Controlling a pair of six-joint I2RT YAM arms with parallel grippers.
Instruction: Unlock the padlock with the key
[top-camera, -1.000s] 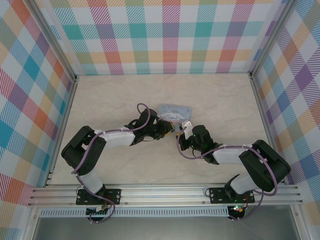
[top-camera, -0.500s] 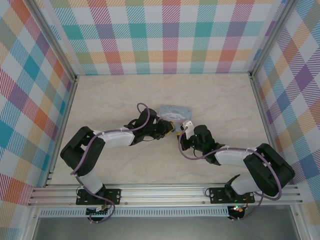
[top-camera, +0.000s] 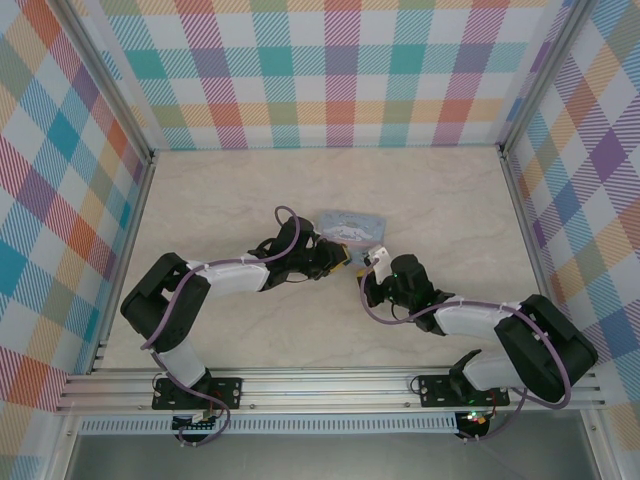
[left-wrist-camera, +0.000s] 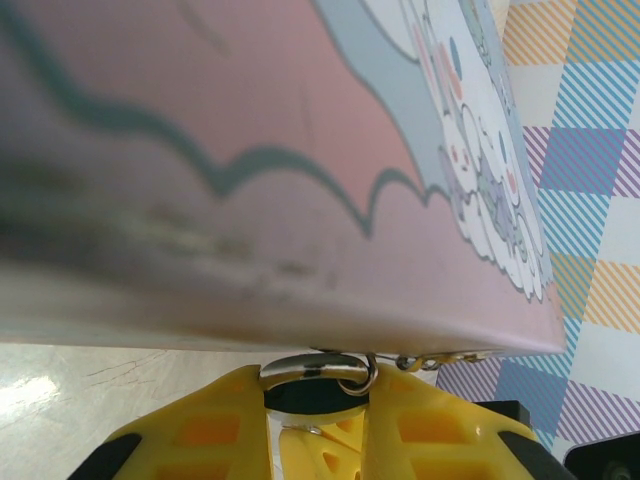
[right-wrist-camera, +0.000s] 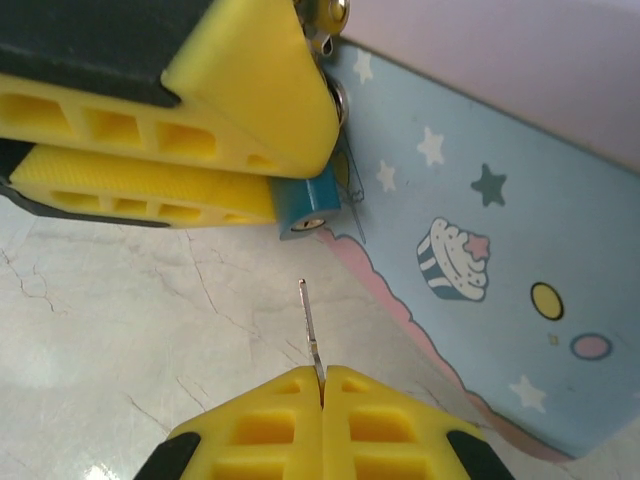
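Note:
The tiny padlock (right-wrist-camera: 308, 205) shows its teal body and keyhole end, and my left gripper's yellow fingers (right-wrist-camera: 200, 120) are clamped on it. In the left wrist view its silvery shackle (left-wrist-camera: 320, 368) bridges the left gripper (left-wrist-camera: 318, 388), pressed against the tin's side. My right gripper (right-wrist-camera: 322, 380) is shut on the key (right-wrist-camera: 310, 325). The thin blade sticks out toward the keyhole, stopping a short gap below it. From above, the left gripper (top-camera: 343, 262) and the right gripper (top-camera: 368, 266) face each other mid-table.
A light-blue tin box (top-camera: 350, 225) with a cartoon cupcake print (right-wrist-camera: 455, 260) lies just behind the padlock, touching the left fingers. A thin chain (left-wrist-camera: 440, 358) runs from the shackle along the tin. Checkered walls (top-camera: 320, 70) enclose the marble table (top-camera: 220, 200).
The right arm has drifted slightly right and toward the near edge, its elbow swinging outward. The left arm and padlock have held still.

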